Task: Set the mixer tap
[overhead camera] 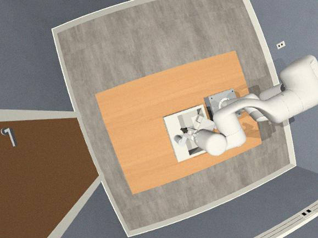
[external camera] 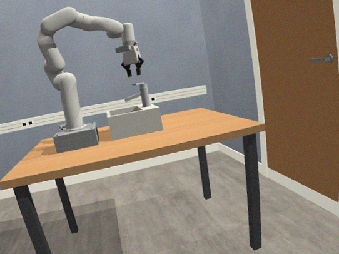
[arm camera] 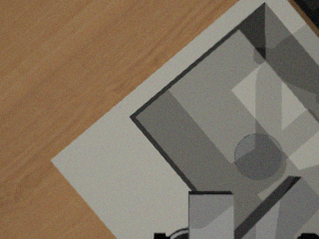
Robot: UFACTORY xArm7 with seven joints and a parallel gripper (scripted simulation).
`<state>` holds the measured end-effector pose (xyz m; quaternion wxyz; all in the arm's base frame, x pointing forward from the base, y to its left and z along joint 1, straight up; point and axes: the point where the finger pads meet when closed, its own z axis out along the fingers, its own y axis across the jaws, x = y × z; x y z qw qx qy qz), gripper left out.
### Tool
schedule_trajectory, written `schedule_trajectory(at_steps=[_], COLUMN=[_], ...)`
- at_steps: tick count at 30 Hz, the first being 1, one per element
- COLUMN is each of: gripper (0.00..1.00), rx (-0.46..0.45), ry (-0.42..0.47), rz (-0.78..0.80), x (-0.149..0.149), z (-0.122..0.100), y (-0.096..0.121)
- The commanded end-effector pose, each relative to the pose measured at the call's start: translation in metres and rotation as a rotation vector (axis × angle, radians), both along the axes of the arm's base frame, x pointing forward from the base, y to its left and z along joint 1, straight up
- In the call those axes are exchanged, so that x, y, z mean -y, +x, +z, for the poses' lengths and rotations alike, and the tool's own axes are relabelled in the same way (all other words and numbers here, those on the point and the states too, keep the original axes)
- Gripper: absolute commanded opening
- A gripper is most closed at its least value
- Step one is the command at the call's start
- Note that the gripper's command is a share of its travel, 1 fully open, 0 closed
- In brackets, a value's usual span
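The grey mixer tap [external camera: 144,97] stands on the right rear of the white sink block [external camera: 134,120]. Its short lever [external camera: 139,84] lies flat on top and its spout [external camera: 131,96] reaches left over the basin. My gripper [external camera: 133,72] hangs open and empty a short way above the lever, fingers pointing down, not touching it. In the wrist view the lever [arm camera: 210,214] is a light grey bar at the bottom edge, with the spout [arm camera: 271,204] running diagonally over the basin [arm camera: 214,134]. From above, the gripper [overhead camera: 185,130] sits over the tap [overhead camera: 178,138]. No blue dot is visible.
The sink block [overhead camera: 188,126] sits on the wooden table [external camera: 132,140] next to the arm's grey base [external camera: 76,138]. A round drain [arm camera: 259,156] shows in the basin. A brown door [external camera: 300,81] is at the right.
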<state>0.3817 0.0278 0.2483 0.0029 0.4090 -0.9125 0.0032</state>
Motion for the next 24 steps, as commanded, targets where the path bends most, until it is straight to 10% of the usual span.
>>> schedule_trajectory(at_steps=[1, 24], gripper=[0.64, 0.64], rx=[0.005, 0.005], ry=[0.001, 0.001], rz=[0.0, 0.0], x=[0.0, 0.001], z=[-0.008, -0.032], y=[0.001, 0.002])
